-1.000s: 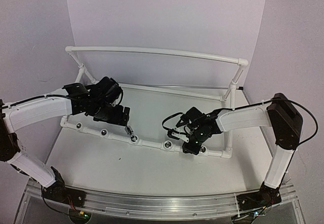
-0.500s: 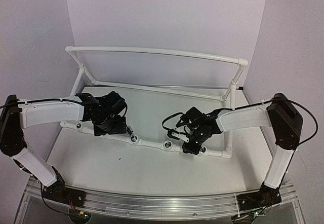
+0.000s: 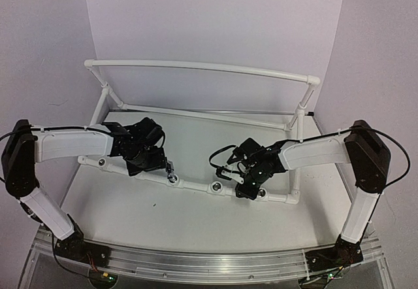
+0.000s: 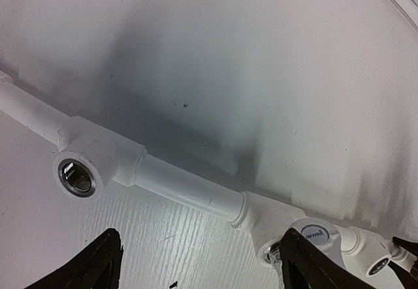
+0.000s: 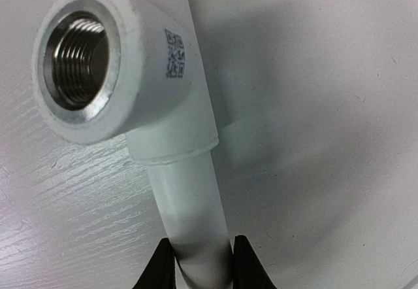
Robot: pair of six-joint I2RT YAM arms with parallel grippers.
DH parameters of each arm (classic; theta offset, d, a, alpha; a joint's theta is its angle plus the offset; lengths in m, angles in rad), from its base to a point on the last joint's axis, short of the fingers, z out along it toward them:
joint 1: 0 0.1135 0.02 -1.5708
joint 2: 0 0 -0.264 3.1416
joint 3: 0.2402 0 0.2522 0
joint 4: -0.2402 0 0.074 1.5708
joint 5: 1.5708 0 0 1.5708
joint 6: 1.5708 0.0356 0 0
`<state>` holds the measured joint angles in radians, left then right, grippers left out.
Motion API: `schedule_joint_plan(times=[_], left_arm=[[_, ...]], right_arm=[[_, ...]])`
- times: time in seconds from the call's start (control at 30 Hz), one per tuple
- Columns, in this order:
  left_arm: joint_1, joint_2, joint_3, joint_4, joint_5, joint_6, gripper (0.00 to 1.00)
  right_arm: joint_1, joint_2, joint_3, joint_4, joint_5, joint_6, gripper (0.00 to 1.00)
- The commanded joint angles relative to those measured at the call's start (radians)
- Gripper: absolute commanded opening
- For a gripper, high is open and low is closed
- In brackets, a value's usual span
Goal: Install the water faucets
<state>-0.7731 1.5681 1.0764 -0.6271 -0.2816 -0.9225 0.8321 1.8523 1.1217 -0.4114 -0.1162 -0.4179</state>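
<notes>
A small chrome water faucet (image 3: 170,170) stands at a socket of the white pipe frame's front rail (image 3: 189,184). In the left wrist view only a chrome bit of it (image 4: 270,255) shows, by a white tee fitting with a blue-labelled cap (image 4: 313,234). My left gripper (image 3: 155,161) is open just left of the faucet. Its fingers (image 4: 98,266) are spread wide over the rail with bare table between them, and the other finger almost touches the faucet. My right gripper (image 3: 249,186) is shut on the front rail pipe (image 5: 189,204), just below an empty threaded socket (image 5: 80,63).
Empty silvery sockets sit along the front rail (image 3: 133,170), (image 3: 215,186), and one shows in the left wrist view (image 4: 76,176). The frame's back bar (image 3: 196,67) and side posts (image 3: 300,116) rise behind. White walls close in the table.
My left arm has stretched out and lowered, bringing its gripper down and nearer to the front rail by the faucet. The faucet has turned more upright, and the right arm has not moved.
</notes>
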Motion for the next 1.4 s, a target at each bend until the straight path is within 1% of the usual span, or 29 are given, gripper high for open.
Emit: schedule_joint_plan(times=[0.0,0.13,0.3,0.4,0.73,0.9,1.07,1.23,1.37], left_arm=[[0.006,0.02,-0.014,0.099,0.018,0.02,0.81],[0.006,0.039,0.002,0.12,0.01,0.067,0.73],[0.006,0.049,0.026,0.156,0.021,0.139,0.55],[0.006,0.061,0.046,0.178,0.045,0.182,0.48],[0.006,0.123,0.121,0.218,0.142,0.303,0.33],[0.006,0.142,0.159,0.218,0.207,0.376,0.29],[-0.003,0.164,0.209,0.187,0.266,0.443,0.23],[-0.039,0.199,0.254,0.139,0.307,0.485,0.18],[-0.072,0.233,0.288,0.09,0.303,0.496,0.1]], right_arm=[[0.001,0.031,-0.018,-0.069,-0.002,0.08,0.1],[0.002,0.034,-0.016,-0.07,-0.001,0.08,0.1],[0.001,0.038,-0.014,-0.07,-0.003,0.08,0.1],[0.002,0.037,-0.014,-0.07,-0.002,0.08,0.1],[0.002,0.037,-0.014,-0.07,-0.002,0.08,0.1],[0.001,0.039,-0.014,-0.07,-0.002,0.08,0.1],[0.002,0.039,-0.01,-0.07,-0.006,0.082,0.1],[0.002,0.04,-0.008,-0.07,-0.006,0.082,0.1],[0.002,0.041,-0.006,-0.07,-0.004,0.082,0.1]])
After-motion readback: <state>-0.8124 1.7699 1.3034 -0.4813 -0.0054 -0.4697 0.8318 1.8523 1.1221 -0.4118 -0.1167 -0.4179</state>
